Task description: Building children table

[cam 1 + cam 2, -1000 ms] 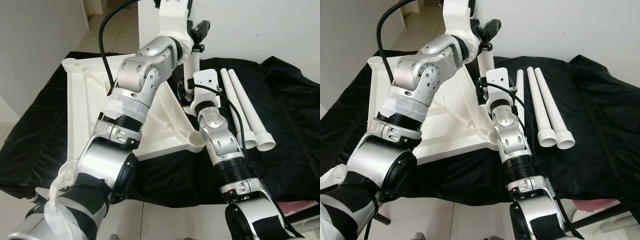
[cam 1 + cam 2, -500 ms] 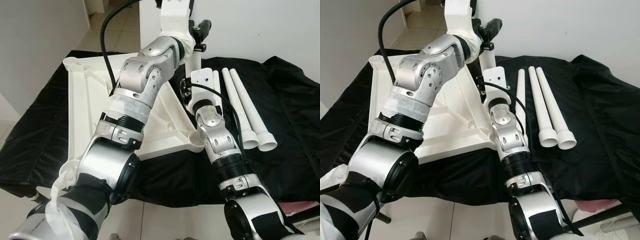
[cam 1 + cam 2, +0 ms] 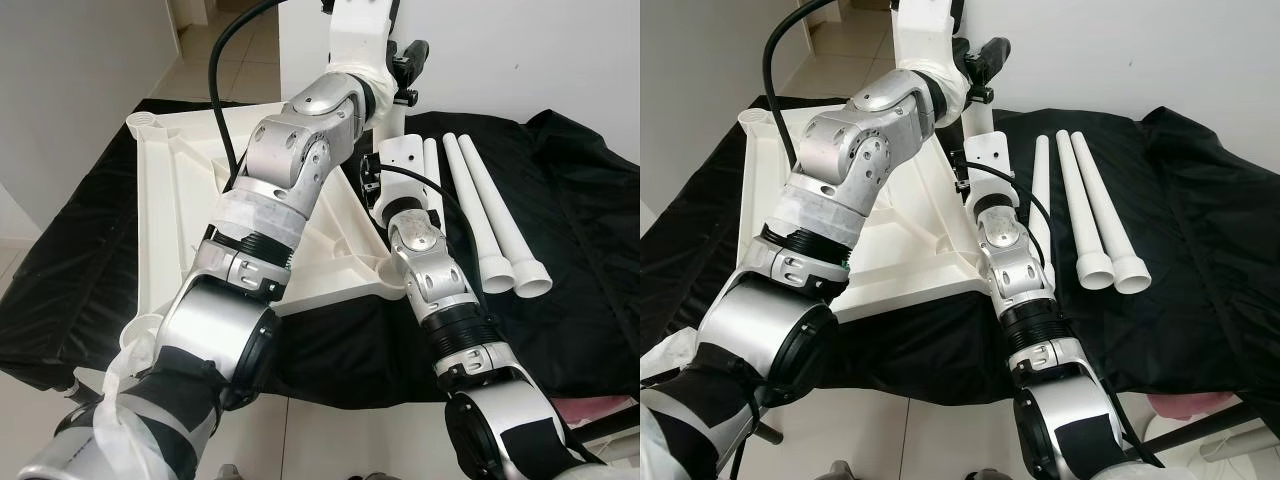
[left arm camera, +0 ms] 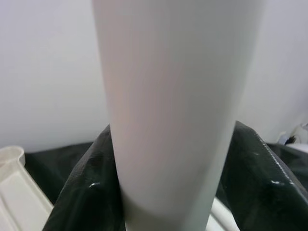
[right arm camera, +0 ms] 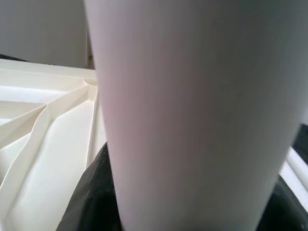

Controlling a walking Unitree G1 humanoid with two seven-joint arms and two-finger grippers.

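At the far corner of the upturned white tabletop (image 3: 170, 220), both pincers work on one upright white leg (image 3: 982, 118). The left pincer (image 3: 408, 68) reaches in level from the side, its black fingers at the leg's upper part; the right pincer (image 3: 962, 172) sits lower on the same leg, hidden behind its white wrist housing. From the head views I cannot tell how wide either one stands. Each wrist view adds what those lack: the leg (image 4: 173, 110) looms very close between dark finger shapes on both sides, and the right wrist view also takes in the tabletop's ribbed underside (image 5: 43, 139). Three spare legs (image 3: 1085, 205) lie side by side just beside the tabletop, on the black cloth (image 3: 570, 260) that covers the surface.
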